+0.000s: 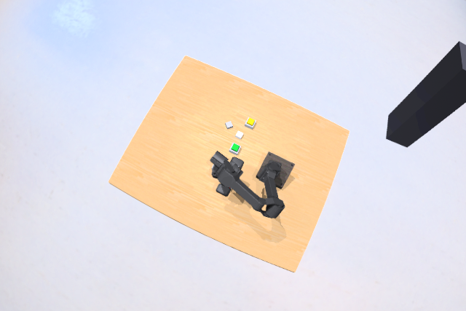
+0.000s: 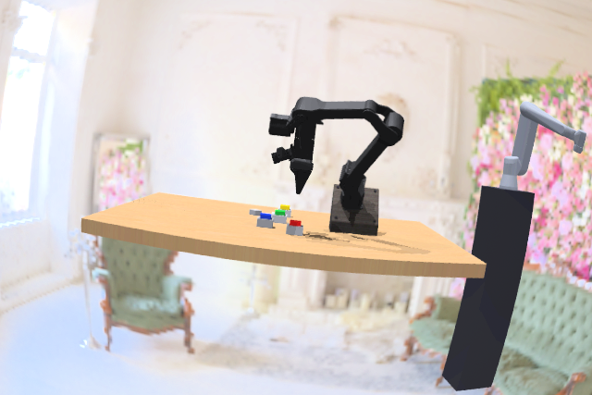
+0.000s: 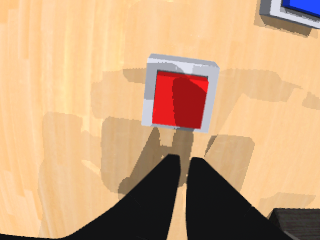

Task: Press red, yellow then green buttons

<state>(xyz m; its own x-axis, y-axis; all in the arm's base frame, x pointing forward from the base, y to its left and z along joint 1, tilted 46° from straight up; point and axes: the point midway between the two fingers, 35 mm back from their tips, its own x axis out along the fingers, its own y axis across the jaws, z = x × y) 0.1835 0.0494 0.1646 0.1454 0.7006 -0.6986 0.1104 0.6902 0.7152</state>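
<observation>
The red button (image 2: 295,223) (image 3: 179,100) stands in its grey housing, its cap raised; the arm hides it in the top view. My gripper (image 2: 299,192) (image 3: 183,167) is shut and empty, well above the table and touching nothing. In the wrist view its tips show below the red button's housing. The green button (image 1: 235,147) (image 2: 279,213) sits just beyond the arm's wrist in the top view. The yellow button (image 1: 250,121) (image 2: 285,207) is farther off, beyond the green one.
A blue button (image 2: 265,216) (image 3: 304,6) stands near the red and green ones. A white block (image 1: 239,135) lies between green and yellow. A grey block (image 1: 228,124) (image 2: 254,212) lies beside it. The arm's dark base plate (image 1: 286,167) (image 2: 340,224) is bolted to the table (image 1: 180,92).
</observation>
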